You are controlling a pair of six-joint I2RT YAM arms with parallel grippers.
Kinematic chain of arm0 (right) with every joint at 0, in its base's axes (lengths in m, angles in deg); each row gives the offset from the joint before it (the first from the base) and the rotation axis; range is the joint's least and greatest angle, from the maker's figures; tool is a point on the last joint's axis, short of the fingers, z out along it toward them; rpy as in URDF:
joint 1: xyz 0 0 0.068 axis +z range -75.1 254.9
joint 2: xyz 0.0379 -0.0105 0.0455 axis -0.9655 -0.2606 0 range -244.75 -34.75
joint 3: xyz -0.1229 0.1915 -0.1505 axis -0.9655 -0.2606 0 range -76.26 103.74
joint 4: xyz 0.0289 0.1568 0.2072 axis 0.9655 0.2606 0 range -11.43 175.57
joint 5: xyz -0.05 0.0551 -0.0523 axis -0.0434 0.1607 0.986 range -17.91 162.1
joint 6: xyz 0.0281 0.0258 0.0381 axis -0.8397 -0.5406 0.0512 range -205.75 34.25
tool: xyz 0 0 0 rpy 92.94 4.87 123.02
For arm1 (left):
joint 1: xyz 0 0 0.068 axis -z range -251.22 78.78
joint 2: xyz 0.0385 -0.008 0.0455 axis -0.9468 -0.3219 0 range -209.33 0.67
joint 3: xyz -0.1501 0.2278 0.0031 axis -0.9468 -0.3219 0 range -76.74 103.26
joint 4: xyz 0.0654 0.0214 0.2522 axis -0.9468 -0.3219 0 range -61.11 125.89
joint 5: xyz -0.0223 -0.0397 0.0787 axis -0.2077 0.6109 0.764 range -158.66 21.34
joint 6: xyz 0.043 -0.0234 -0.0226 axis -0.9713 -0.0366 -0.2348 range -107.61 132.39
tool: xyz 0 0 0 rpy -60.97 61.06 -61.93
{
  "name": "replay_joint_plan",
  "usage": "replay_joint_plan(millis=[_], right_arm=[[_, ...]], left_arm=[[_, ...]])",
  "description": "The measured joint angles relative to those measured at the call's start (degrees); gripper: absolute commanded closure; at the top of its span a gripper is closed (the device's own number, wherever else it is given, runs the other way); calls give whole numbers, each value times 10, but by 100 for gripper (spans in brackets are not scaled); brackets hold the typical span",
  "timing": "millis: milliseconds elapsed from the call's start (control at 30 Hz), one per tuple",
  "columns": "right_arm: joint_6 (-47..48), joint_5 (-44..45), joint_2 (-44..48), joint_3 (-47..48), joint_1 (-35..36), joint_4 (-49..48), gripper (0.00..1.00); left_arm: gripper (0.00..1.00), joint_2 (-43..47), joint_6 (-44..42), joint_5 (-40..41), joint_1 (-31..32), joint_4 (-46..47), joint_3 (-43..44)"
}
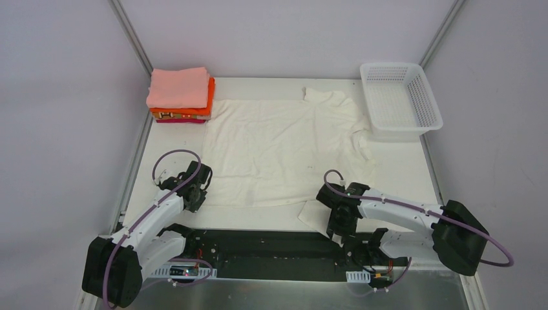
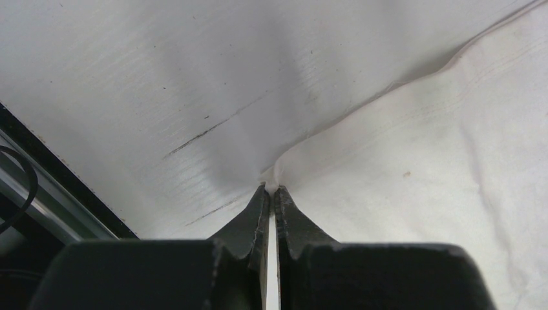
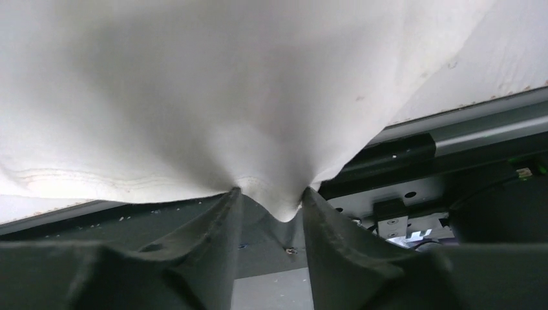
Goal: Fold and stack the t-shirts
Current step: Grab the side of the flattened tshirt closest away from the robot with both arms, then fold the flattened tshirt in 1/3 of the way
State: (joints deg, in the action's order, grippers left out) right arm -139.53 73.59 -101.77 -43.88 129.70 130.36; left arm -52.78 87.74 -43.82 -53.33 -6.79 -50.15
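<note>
Cream-white t-shirt [image 1: 278, 148] lies spread flat across the middle of the table [image 1: 173, 147], neck toward 3 o'clock and hem toward 9. It is opened out like this so its edges can be reached for folding.

Left gripper [image 2: 270, 188] sits at 8 o'clock on the shirt's near-left corner. Its jaws are pressed together, with only a sliver of cloth edge pinched at the tips. The low, steep approach suits picking one layer off the tabletop.

Right gripper [image 3: 270, 197] is at 5 o'clock, on the near-right part that overhangs the table's front edge. A wad of cloth is caught between its jaws and creases fan out from it, but the jaws are still closing.

A gripper at each near end suggests the near edge is about to be carried over toward 12. That is my judgement only.

Folded stack at 10 o'clock has salmon-pink [image 1: 178, 87] on top, orange [image 1: 208, 97] under it and magenta [image 1: 184, 120] lowest. It is kept clear of the work.

White lattice basket [image 1: 394, 66] stands at 2 o'clock, just beside the shirt's far sleeve.
</note>
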Motion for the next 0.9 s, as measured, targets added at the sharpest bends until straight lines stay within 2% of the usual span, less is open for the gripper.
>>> replay_joint_plan(millis=[67, 133, 167, 200, 233, 467, 667, 900], right_arm=[[-2, 2, -5, -3, 0, -6, 79], [-3, 7, -7, -4, 0, -9, 100], [-3, 10, -6, -4, 0, -11, 100], [-3, 13, -5, -4, 0, -13, 96], [-3, 15, -3, -4, 0, -14, 100], [-2, 17, 64, -1, 0, 6, 100], [11, -60, 141, -1, 2, 38, 100], [39, -119, 161, 13, 5, 78, 100]], left_arm=[[100, 0, -2, 0, 0, 0, 0], [100, 0, -3, 0, 0, 0, 0], [100, 0, -4, 0, 0, 0, 0], [100, 0, -5, 0, 0, 0, 0], [100, 0, -6, 0, 0, 0, 0], [100, 30, -15, -1, 0, -1, 0], [100, 75, -12, 7, 0, -25, 0], [100, 100, -12, 31, -10, -54, 2]])
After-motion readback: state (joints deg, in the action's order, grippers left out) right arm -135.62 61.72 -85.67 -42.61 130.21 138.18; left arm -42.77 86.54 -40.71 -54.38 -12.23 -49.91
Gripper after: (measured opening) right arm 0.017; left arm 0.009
